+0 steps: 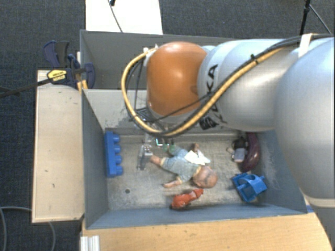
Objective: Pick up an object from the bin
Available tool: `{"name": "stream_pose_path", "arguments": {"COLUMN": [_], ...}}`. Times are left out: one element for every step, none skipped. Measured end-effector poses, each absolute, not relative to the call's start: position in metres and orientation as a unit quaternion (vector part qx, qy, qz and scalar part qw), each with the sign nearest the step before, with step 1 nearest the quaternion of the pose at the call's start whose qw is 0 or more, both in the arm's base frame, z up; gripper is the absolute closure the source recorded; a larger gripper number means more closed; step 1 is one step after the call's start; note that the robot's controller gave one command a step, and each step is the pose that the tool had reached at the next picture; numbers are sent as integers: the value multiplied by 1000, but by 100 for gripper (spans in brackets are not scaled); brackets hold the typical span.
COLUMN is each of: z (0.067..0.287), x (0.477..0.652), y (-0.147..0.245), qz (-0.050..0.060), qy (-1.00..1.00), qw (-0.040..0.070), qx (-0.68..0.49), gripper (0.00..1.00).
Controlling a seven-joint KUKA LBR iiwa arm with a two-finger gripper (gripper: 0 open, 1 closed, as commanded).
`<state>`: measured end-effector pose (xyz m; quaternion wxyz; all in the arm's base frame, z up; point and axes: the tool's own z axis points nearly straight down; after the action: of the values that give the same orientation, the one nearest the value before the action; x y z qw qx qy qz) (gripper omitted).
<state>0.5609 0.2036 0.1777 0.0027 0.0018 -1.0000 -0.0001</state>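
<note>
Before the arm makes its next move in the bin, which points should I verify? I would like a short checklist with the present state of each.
1. The gripper is low in the bin, beside the legs of the doll: ok.
2. Something is held in the gripper: cannot tell.
3. The doll lies flat in the middle of the floor: ok.
4. The blue block by the left wall is apart from the gripper: ok.
5. The red toy at the front is apart from the doll: cannot tell.
</note>
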Motion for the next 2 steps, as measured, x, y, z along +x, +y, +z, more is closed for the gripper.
{"name": "stream_pose_path", "arguments": {"z": [182,97], "x": [563,572], "y": [203,170], "qz": [-1,-1], "qy": [-1000,-1000], "qw": [-1,-1], "qx": [-1,1], "gripper": [0,100]}}
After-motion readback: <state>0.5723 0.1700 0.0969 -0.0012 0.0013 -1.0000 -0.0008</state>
